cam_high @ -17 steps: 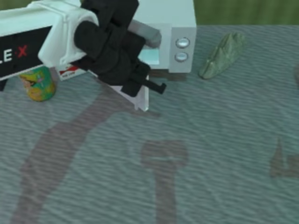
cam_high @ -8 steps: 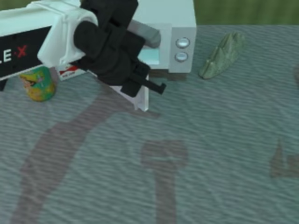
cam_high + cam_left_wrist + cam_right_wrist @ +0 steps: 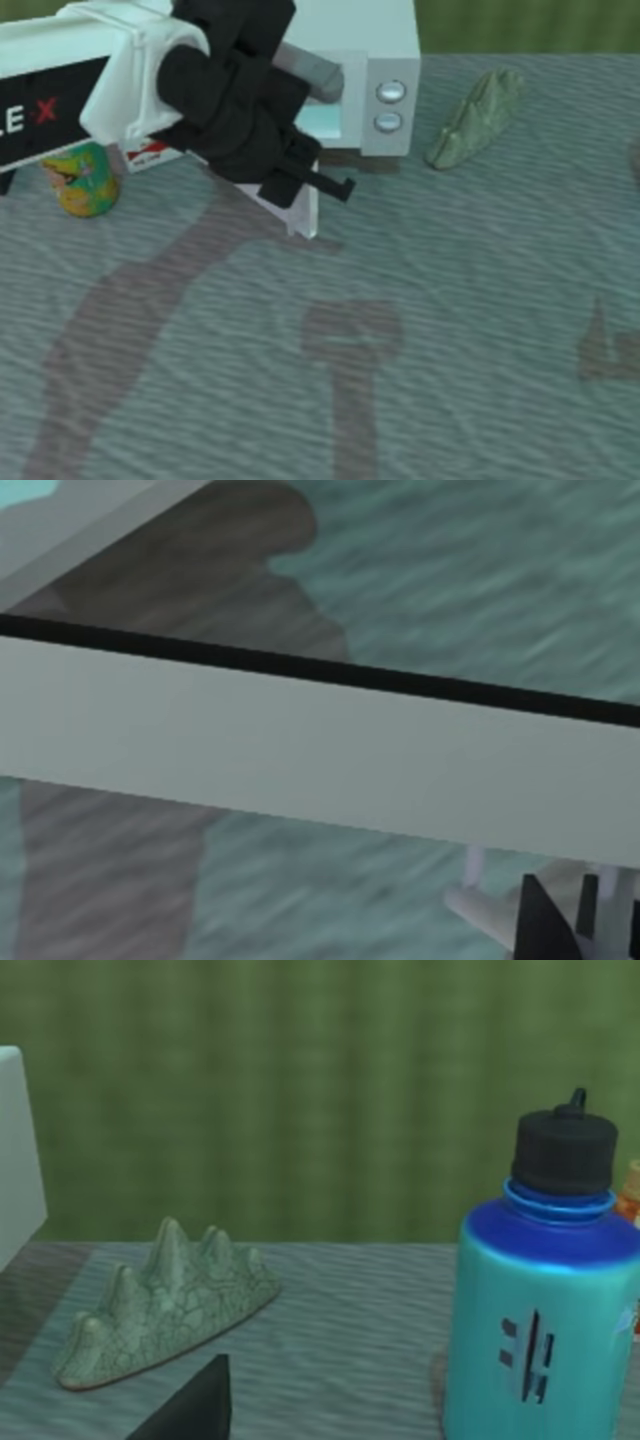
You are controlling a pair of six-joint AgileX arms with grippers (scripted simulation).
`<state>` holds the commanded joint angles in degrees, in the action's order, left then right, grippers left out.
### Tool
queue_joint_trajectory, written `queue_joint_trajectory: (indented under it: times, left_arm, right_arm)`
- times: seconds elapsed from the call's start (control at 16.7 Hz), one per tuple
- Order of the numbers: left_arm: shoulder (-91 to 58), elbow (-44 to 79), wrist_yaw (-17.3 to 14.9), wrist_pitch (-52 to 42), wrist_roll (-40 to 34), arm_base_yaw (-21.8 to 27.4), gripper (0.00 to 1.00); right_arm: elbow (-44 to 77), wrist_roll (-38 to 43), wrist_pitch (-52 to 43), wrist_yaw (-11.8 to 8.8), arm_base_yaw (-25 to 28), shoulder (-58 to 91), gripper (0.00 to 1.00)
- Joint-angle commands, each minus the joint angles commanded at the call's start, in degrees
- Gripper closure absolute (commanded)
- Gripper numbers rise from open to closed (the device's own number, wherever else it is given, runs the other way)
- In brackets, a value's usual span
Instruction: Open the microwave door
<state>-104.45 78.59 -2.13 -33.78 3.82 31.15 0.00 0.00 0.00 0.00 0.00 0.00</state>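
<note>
The white microwave (image 3: 350, 30) stands at the back of the table. Its door (image 3: 308, 215) is swung out toward the table's front, and only its thin free edge shows past my left arm. In the left wrist view the door (image 3: 320, 750) fills the picture as a wide white band with a black line along one edge. My left gripper (image 3: 335, 185) sits at the door's free end. Its black fingers (image 3: 545, 930) are shut on the pale door handle (image 3: 480, 915). Only a dark part of my right gripper (image 3: 200, 1405) shows, low over the table, and the top view does not include it.
The narrow panel with two silver knobs (image 3: 390, 105) is on the microwave's right. A green rocky ornament (image 3: 475, 115) lies right of it. A yellow-green can (image 3: 80, 180) and a red-printed carton (image 3: 150, 153) sit under my left arm. A blue bottle (image 3: 545, 1310) stands near my right gripper.
</note>
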Motion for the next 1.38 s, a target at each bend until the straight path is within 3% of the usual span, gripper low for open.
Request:
queue_joint_trajectory:
  times: [0.24, 0.66, 1.38]
  left_arm:
    - [0.14, -0.02, -0.47, 0.01, -0.05, 0.28, 1.00]
    - [2.98, -3.63, -4.24, 0.06, 7.34, -2.60, 1.00]
    - [3.09, -3.75, -4.38, 0.07, 7.59, -2.69, 1.00]
  right_arm:
    - [0.00, 0.00, 0.00, 0.00, 0.00, 0.00, 0.00]
    - [0.00, 0.00, 0.00, 0.00, 0.00, 0.00, 0.00]
    - [0.00, 0.00, 0.00, 0.00, 0.00, 0.00, 0.00]
